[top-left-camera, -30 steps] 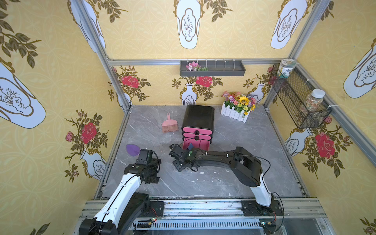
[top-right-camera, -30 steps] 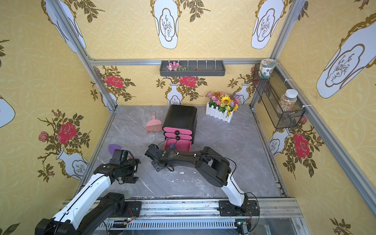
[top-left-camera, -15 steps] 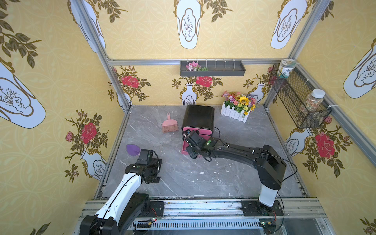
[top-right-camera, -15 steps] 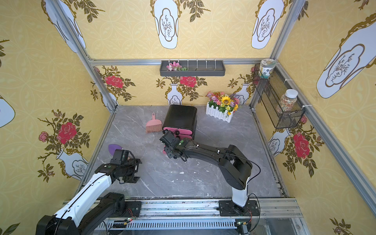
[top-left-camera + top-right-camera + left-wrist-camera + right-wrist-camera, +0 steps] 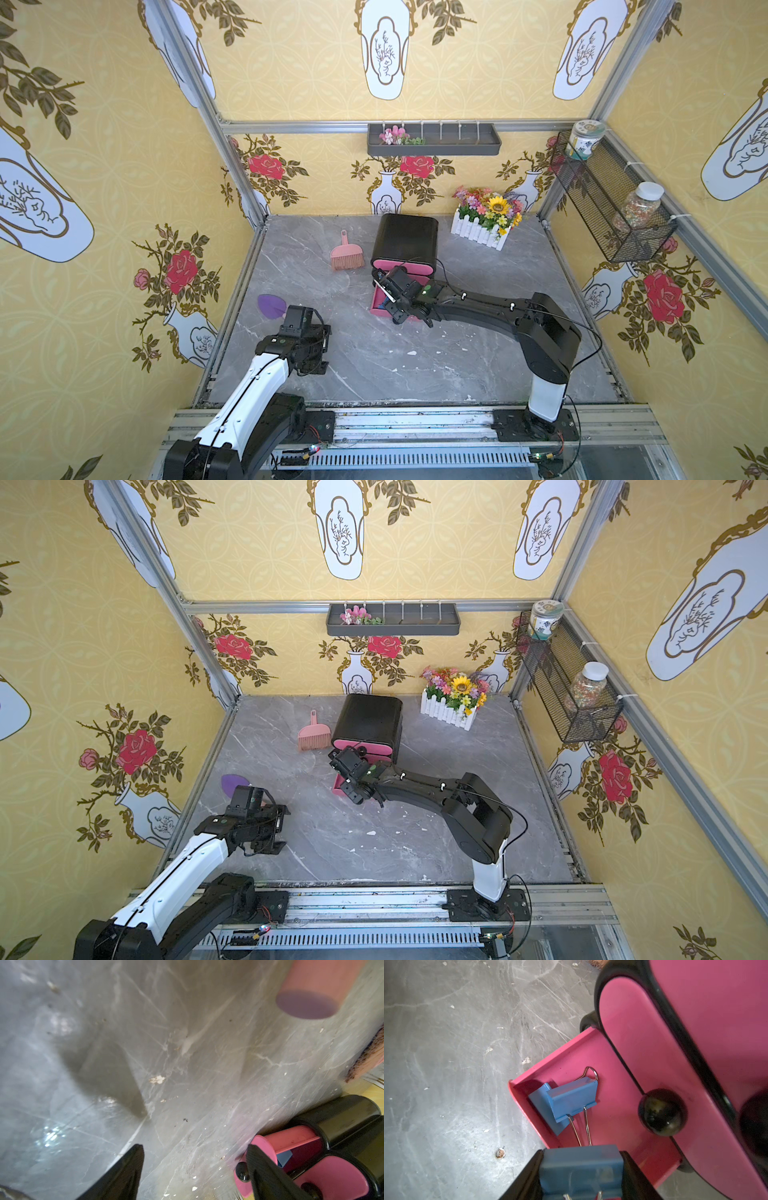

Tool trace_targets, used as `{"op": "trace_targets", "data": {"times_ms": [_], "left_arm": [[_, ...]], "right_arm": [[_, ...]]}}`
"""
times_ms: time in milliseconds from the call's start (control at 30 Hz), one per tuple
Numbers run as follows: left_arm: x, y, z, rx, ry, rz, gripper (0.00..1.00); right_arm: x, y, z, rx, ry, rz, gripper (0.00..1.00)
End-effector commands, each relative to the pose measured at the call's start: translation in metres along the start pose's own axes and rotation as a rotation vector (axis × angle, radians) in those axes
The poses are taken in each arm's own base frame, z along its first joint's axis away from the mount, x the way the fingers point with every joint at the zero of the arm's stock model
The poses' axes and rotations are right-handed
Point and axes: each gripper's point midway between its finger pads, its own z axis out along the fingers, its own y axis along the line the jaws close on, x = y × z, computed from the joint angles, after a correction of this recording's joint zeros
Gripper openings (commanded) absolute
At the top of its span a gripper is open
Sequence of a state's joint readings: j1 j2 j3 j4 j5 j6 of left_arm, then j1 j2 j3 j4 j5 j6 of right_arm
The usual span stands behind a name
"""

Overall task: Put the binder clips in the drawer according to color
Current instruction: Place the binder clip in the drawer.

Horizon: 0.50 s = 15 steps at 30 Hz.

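Gripping a blue binder clip (image 5: 581, 1164) firmly with the right gripper (image 5: 581, 1177), holding it over the pulled-out pink drawer (image 5: 571, 1057) at six o'clock of the black drawer cabinet (image 5: 405, 239) (two blue clips (image 5: 571, 1101) lying inside, overlapping). Hanging the left gripper (image 5: 193, 1153) spread wide, empty, over marble tabletop (image 5: 145, 1022) at eight o'clock.

Grey marble-pattern tabletop (image 5: 457, 365), speckled with white flecks.
Pink hand brush (image 5: 347, 254), lying flat, handle toward the back wall.
Purple leaf-shaped piece (image 5: 271, 305), flat at the table's side edge.
White picket-fence planter (image 5: 478, 235) of mixed flowers, back corner.
Dark wall tray (image 5: 457, 143), pink blossoms (image 5: 392, 135) at one end.
Black wire basket (image 5: 598, 195) on the side wall, holding two jars (image 5: 636, 205).
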<state>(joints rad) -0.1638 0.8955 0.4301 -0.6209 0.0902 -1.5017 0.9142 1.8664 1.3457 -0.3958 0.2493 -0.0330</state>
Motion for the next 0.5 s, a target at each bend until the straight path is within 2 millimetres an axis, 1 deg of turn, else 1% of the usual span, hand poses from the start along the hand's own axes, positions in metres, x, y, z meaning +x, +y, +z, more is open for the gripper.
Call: {"op": "trace_targets", "data": {"times_ms": [0, 133, 467], "left_arm": [[0.001, 0.002, 0.002, -0.007, 0.012, -0.005, 0.83], [0.002, 0.002, 0.002, -0.008, 0.014, -0.005, 0.83], [0.002, 0.003, 0.003, -0.010, 0.018, -0.007, 0.83]], "right_arm": [[-0.007, -0.004, 0.002, 0.030, -0.026, -0.090, 0.50], [-0.008, -0.009, 0.001, 0.057, -0.037, -0.146, 0.50], [-0.004, -0.017, 0.012, 0.126, -0.020, -0.239, 0.51]]}}
